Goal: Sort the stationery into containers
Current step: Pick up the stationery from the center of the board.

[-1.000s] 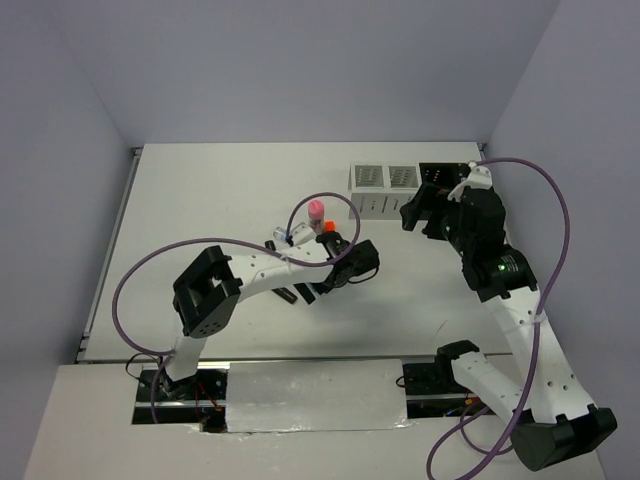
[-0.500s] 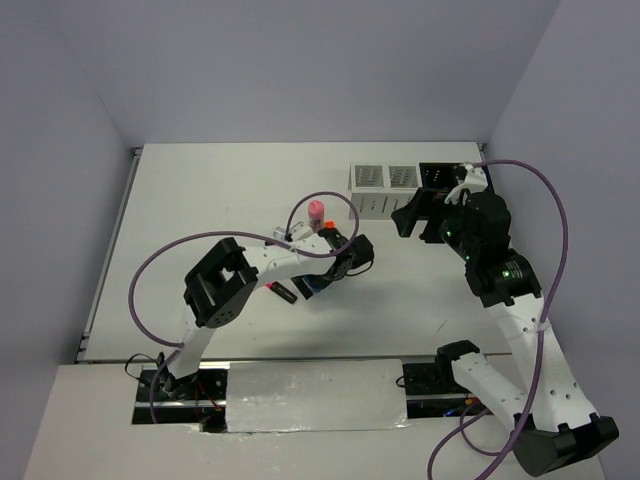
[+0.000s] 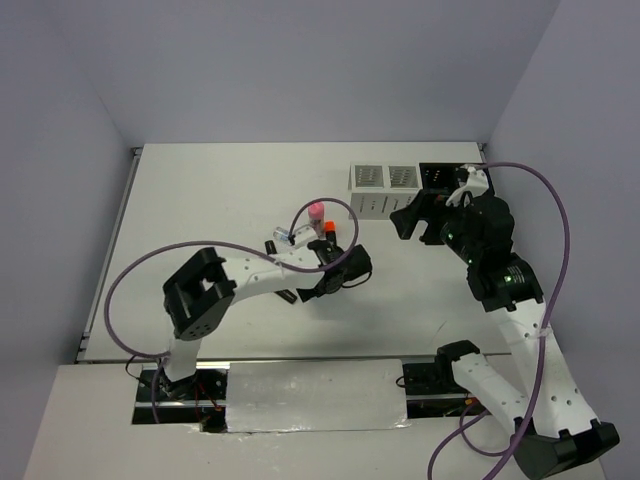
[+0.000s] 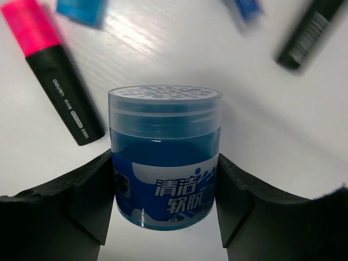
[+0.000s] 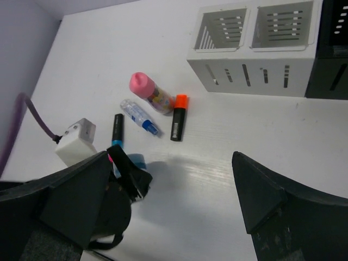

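Observation:
A round blue tub of cleaning gel, clear-lidded and with a printed label, stands on the white table. My left gripper (image 4: 165, 174) is shut on it, one black pad against each side. A pink-capped highlighter (image 4: 54, 81) lies just left of it, and a black highlighter (image 4: 310, 32) lies far right. Seen from above, the left gripper (image 3: 315, 285) is low over the loose stationery. My right gripper (image 5: 169, 163) hangs open and empty above the table. Beyond it lie the pink-capped bottle (image 5: 147, 91), the white-blue pen (image 5: 140, 116), an orange-capped highlighter (image 5: 178, 117) and a blue-capped highlighter (image 5: 117, 130).
The containers stand in a row at the back right: two white slotted boxes (image 3: 367, 178) (image 3: 402, 178) and a black one (image 3: 437, 178); my right arm covers the row's right end. The left arm's purple cable (image 3: 130, 280) loops over the left of the table.
My left gripper has barely moved, but its jaws have narrowed round the blue tub. The right arm has barely shifted.

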Robot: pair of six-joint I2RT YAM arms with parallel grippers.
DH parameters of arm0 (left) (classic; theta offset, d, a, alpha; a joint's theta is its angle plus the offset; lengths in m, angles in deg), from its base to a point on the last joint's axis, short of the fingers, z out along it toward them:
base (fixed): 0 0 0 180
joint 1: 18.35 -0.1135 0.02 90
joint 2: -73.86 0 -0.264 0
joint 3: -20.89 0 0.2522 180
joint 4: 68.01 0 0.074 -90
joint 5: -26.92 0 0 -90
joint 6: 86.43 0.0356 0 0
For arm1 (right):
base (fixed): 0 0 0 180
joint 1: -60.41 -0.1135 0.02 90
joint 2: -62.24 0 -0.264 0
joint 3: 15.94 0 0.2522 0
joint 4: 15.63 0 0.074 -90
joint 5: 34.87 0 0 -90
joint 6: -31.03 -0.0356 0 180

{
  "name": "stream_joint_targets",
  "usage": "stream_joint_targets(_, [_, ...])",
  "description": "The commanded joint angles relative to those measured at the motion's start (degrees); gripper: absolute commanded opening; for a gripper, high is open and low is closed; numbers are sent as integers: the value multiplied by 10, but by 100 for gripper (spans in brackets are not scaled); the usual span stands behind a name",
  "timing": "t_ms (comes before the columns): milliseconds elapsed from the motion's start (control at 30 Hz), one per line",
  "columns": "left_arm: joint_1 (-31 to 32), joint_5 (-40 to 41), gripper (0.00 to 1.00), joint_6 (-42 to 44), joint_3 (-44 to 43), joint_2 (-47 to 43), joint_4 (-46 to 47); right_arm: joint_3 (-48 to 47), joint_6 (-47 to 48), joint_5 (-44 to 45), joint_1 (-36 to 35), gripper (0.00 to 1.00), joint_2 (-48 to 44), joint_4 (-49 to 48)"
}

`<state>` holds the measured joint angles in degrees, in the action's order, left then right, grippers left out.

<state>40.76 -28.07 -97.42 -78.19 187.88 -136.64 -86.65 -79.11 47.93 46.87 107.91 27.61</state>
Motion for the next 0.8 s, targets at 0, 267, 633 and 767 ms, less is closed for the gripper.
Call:
stream_joint_targets(0, [49, 79, 0, 193, 3, -119, 89, 8, -20, -36, 4, 100, -27, -42])
stream_joint_targets(267, [96, -214, 0, 779, 298, -407, 601, 33, -106, -239, 1, 100, -43, -129])
stream_joint_targets(633, [98, -321, 0, 922, 435, -588, 731, 69, -155, -219, -129, 100, -74, -131])
stream_joint_targets(767, [97, -331, 0, 940, 427, -583, 746, 103, -174, -174, -173, 100, -92, -137])
